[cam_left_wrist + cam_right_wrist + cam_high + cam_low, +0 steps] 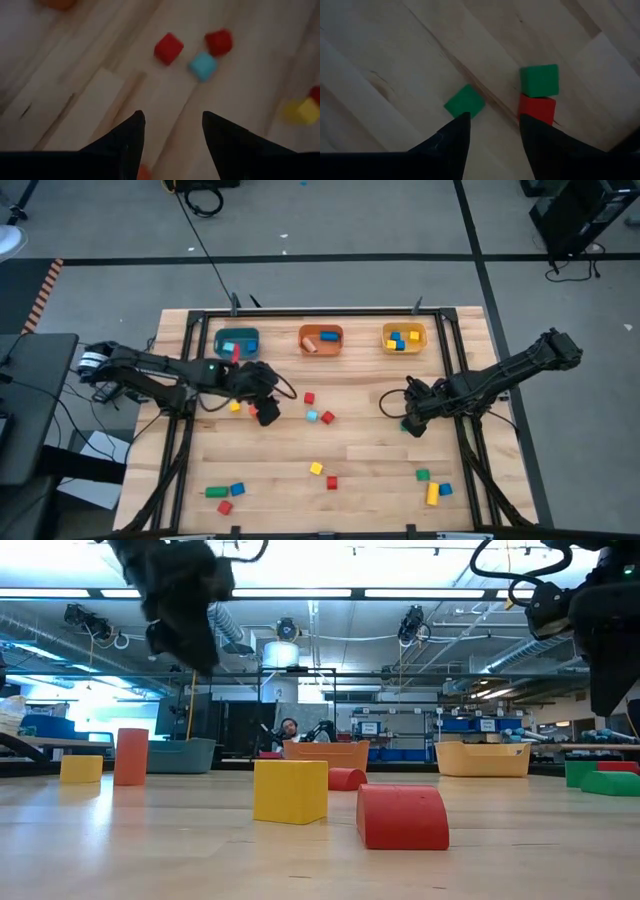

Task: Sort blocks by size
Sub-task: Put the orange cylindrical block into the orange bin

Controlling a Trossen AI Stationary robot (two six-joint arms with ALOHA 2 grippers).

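My left gripper (262, 408) (172, 117) is open and empty, above the table left of centre. Beyond its fingertips lie two red cubes (168, 48) (218, 42) and a light blue cube (202, 66); a yellow block (235, 407) lies beside it. My right gripper (412, 420) (495, 117) is open and empty above the table's right part. A small green block (465, 101) lies flat just ahead of one fingertip. A green cube (539, 80) and a red block (536, 109) lie against each other beside it.
Teal (237, 342), orange (321, 339) and yellow (404, 337) bins stand along the far edge, each holding blocks. A yellow cube (316, 468) and a red block (331, 481) lie near the front centre. More blocks lie at the front left (215, 492) and front right (432, 494).
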